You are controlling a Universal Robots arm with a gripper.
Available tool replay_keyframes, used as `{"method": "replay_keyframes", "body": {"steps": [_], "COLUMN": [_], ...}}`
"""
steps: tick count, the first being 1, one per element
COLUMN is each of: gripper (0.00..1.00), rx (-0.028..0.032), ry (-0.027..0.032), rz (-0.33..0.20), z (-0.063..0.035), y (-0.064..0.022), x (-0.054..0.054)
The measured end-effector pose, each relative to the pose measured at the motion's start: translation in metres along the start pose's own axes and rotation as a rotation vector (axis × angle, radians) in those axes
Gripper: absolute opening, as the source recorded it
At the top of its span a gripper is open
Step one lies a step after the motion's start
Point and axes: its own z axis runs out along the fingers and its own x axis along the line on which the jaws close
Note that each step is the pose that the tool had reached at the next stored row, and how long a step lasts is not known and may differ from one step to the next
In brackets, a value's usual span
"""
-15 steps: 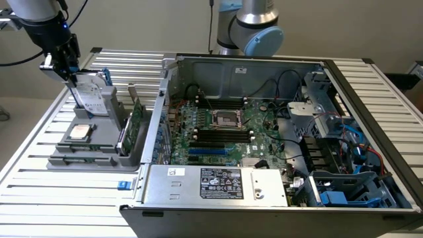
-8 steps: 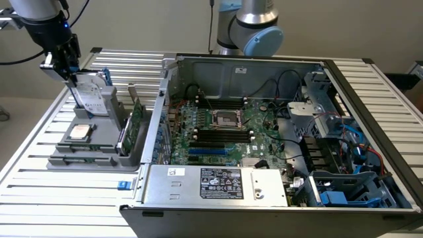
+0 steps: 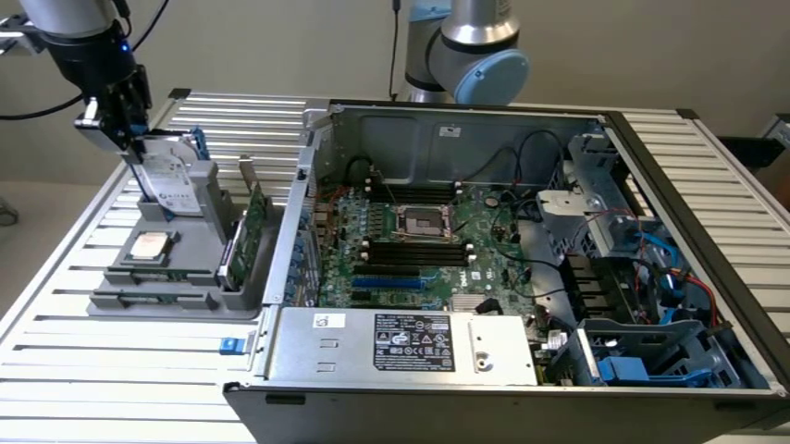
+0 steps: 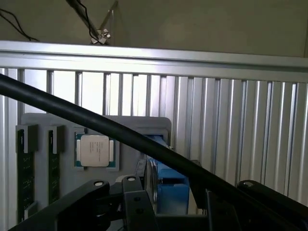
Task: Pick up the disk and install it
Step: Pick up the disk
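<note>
The disk stands on edge in a grey holder at the exterior view's left; its white label and blue carrier show. My gripper has come down from above onto the disk's upper edge, one finger on each side. In the wrist view the disk's silver edge and blue carrier sit between the black fingers, close to one finger and with a gap to the other. The gripper is open around the disk, which sits in the holder.
The holder also carries a small square silver chip and a green circuit card. The open computer case fills the middle and right, with blue drive bays at its near right corner. A black cable crosses the wrist view.
</note>
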Motion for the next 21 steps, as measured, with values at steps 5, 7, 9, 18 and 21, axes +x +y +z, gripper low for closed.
{"method": "replay_keyframes", "body": {"steps": [5, 7, 9, 18, 21], "gripper": [0.48, 0.48, 0.48, 0.48, 0.48], "rx": [-0.0002, -0.0002, -0.0001, 0.0, -0.0001], "ry": [0.0059, 0.0064, 0.0069, 0.0075, 0.008], "rz": [0.001, 0.001, 0.001, 0.001, 0.001], "z": [0.0006, 0.0014, 0.0023, 0.0037, 0.0041], "y": [-0.0008, -0.0009, -0.0012, -0.0013, -0.0014], "x": [0.0, 0.0, 0.0, -0.0006, -0.0014]}}
